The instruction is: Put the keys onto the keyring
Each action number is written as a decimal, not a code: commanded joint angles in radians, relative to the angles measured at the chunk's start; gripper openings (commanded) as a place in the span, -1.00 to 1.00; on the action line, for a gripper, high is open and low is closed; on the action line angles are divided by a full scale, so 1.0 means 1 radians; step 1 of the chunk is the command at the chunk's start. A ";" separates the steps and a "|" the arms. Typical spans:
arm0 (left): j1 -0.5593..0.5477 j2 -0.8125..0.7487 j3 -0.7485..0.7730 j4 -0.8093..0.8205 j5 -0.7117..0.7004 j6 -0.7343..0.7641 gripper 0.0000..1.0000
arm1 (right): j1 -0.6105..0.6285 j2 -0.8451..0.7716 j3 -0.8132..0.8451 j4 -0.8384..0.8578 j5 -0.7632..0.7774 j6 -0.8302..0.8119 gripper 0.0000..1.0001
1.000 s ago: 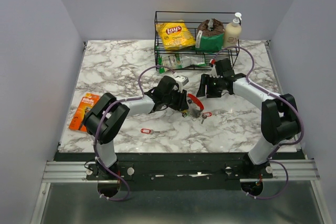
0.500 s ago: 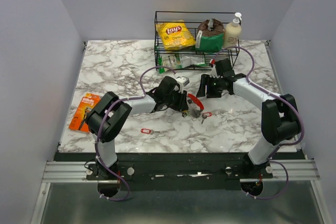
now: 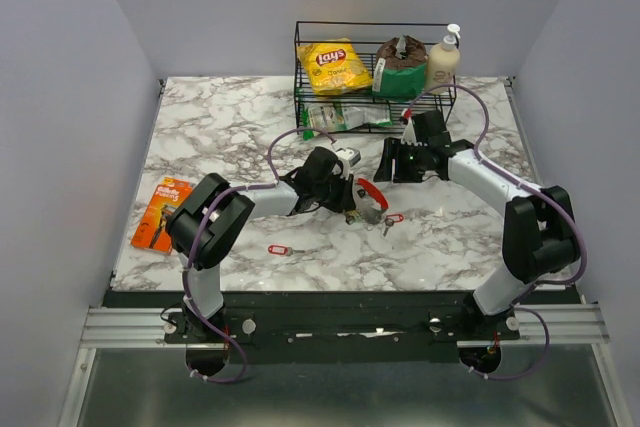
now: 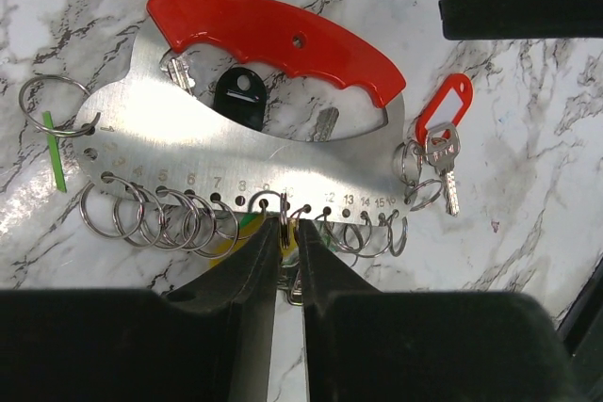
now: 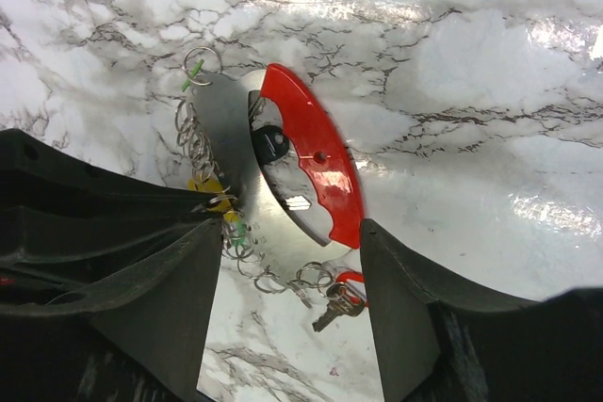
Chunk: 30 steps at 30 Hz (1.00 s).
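At the back of the bench (image 3: 220, 137), a wire rack (image 3: 372, 24). On its upper shelf: a yellow chip bag (image 3: 335, 65), a dark bag (image 3: 400, 67) with a green band, a cream pump bottle (image 3: 442, 62). On its lower shelf: a green-and-white packet (image 3: 340, 117) lying flat.

Low over mid-bench, the left gripper (image 4: 290, 228), tips nearly together, only a narrow slit between. In that slit, edge-on, a keyring (image 4: 283, 217), threaded through a hole about midway along the numbered lower edge of a steel plate (image 4: 188, 129). Cannot tell whether pinched or merely flanked by the tips. More rings strung along the same edge on both sides. Over the plate's far edge, a red handle (image 4: 283, 40); in the opening beneath it, a black tag (image 4: 240, 99).

Above the plate on the rack side, the right gripper (image 5: 287, 233), fingers spread wide, holding nothing, touching nothing.

Flat on the bench, a key (image 4: 445, 165) with a red label (image 4: 443, 105), on a small ring of its own, just beside the last rings at the right end of the plate's row. Well to the right of the left gripper's tips, apart from both grippers.

Nearer the arm bases, a red tag (image 3: 278, 249) with a key attached, on the marble. At the left edge of the bench, an orange pack (image 3: 162, 212).
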 commanded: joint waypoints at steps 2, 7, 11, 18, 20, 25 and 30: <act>-0.005 0.001 0.006 0.008 -0.035 0.022 -0.74 | -0.002 -0.054 -0.020 0.033 -0.047 -0.033 0.38; -0.005 -0.017 0.000 0.009 -0.038 0.031 -1.00 | -0.002 -0.080 -0.031 0.046 -0.076 -0.059 0.42; -0.004 -0.031 -0.003 0.005 -0.041 0.046 -1.00 | -0.002 -0.097 -0.032 0.046 -0.104 -0.082 0.43; -0.005 -0.074 -0.003 -0.014 -0.025 0.089 -1.00 | -0.002 -0.163 -0.061 0.075 -0.163 -0.124 0.48; -0.004 -0.095 -0.005 -0.018 -0.003 0.109 -1.00 | -0.002 -0.195 -0.074 0.101 -0.208 -0.133 0.53; -0.005 -0.166 -0.017 -0.041 0.058 0.161 -1.00 | -0.002 -0.278 -0.141 0.183 -0.281 -0.153 0.73; -0.005 -0.238 -0.020 -0.087 0.133 0.230 -1.00 | -0.002 -0.344 -0.178 0.236 -0.361 -0.185 0.77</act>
